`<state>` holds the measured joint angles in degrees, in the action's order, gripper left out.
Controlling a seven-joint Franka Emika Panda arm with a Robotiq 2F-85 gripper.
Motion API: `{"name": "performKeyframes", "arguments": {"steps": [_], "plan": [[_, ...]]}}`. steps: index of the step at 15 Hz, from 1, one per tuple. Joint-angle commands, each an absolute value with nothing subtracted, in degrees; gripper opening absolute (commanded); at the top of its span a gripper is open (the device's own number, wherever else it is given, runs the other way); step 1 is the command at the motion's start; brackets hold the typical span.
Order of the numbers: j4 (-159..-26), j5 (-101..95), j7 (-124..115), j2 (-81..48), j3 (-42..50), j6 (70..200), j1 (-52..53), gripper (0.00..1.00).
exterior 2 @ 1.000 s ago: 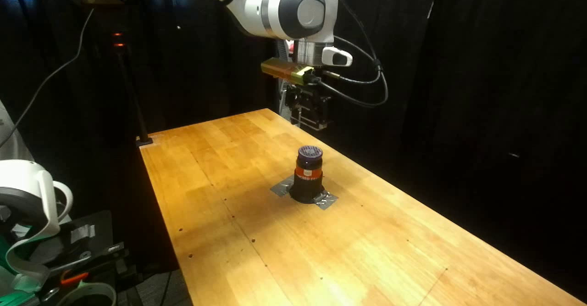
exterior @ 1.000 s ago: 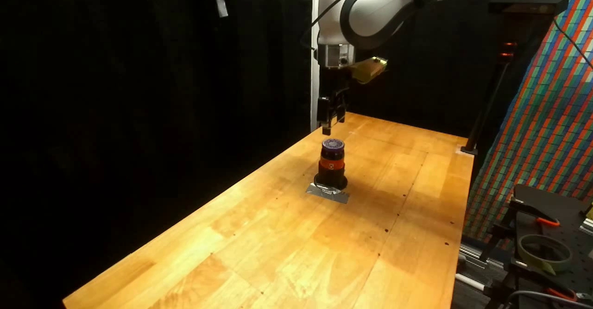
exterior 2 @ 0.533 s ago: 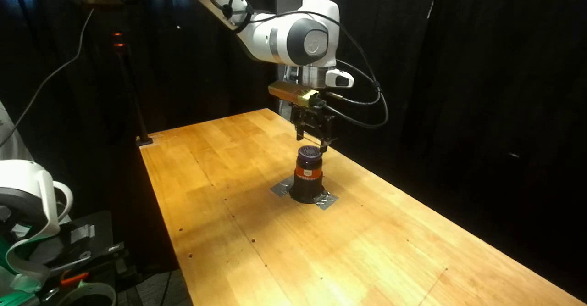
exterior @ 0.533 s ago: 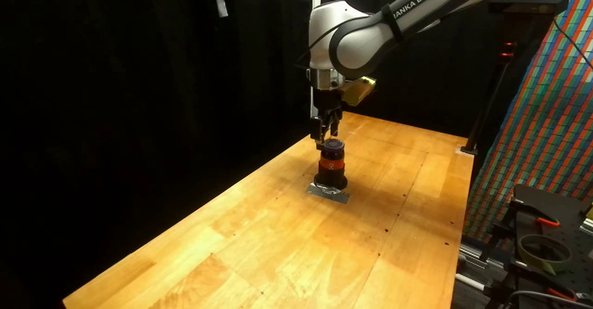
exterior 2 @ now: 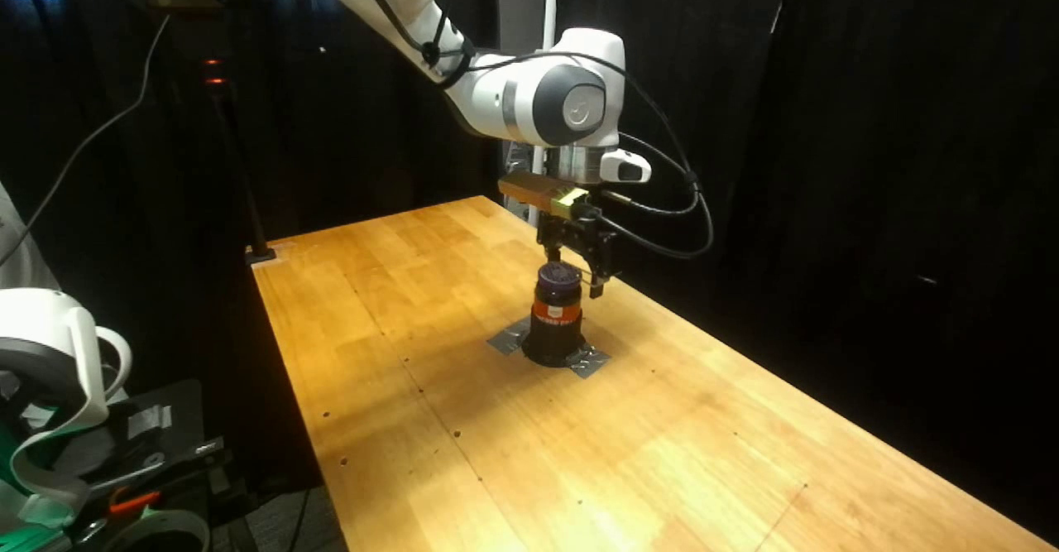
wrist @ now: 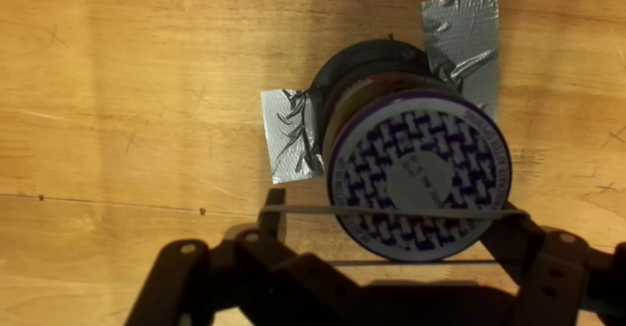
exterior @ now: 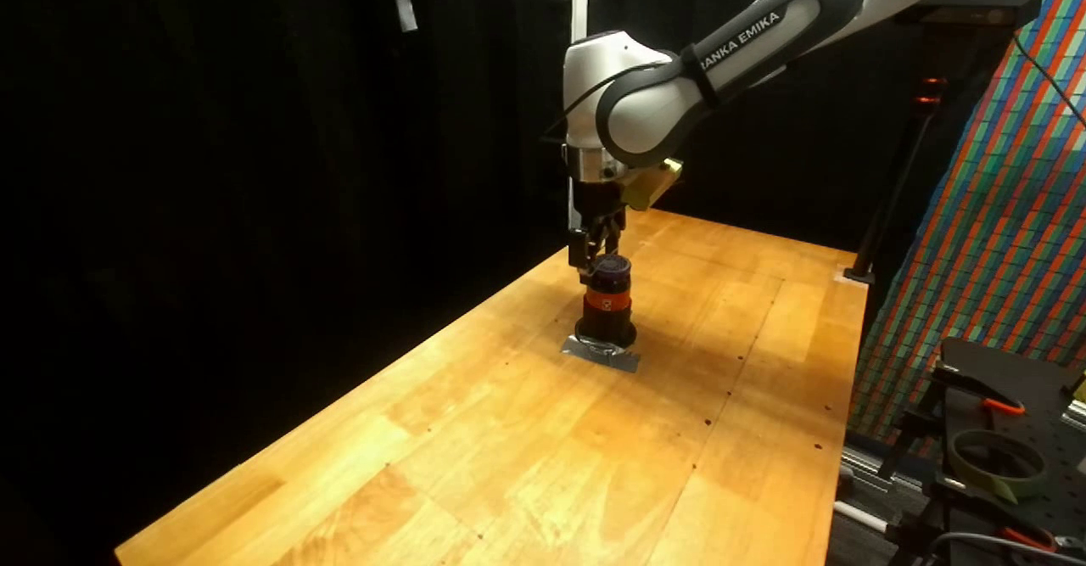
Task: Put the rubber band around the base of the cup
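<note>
In an exterior view the white arm [exterior 2: 490, 98] slants down from the upper left; its gripper [exterior 2: 575, 273] hangs just right of centre, fingers [exterior 2: 596, 287] downward, spread apart.

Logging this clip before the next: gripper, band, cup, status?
Gripper open, rubber band stretched between its fingers. Cup upright; band crosses its lid in wrist view, not yet round base. Tape strips there may snag.

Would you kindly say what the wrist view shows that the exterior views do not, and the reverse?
Only the wrist view shows crosses on the table; it alone makes plain the rubber band stretched between the fingers of the hand. Only the exterior views show the white arm and roll of tape. Both show hand, cup, silver tape and table.
</note>
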<state>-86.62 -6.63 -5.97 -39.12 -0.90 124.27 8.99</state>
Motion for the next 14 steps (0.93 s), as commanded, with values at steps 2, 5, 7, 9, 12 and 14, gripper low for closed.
{"name": "performKeyframes", "arguments": {"steps": [2, 5, 7, 9, 12, 14], "plan": [[-84.8, -6.2, -4.8, -40.0, -1.4, 121.4, 8.6, 1.00], [-86.8, -5.0, -3.0, -38.1, -2.3, 119.3, 7.7, 1.00], [-88.5, -4.4, -2.0, -36.5, -2.6, 118.1, 7.1, 1.00], [-90.0, -3.2, 0.1, -35.4, -3.3, 116.8, 6.1, 1.00], [-92.1, -0.8, 3.2, -34.4, -4.3, 115.2, 4.5, 1.00], [-93.9, 0.9, 5.5, -33.8, -4.9, 114.7, 3.4, 1.00]]}}
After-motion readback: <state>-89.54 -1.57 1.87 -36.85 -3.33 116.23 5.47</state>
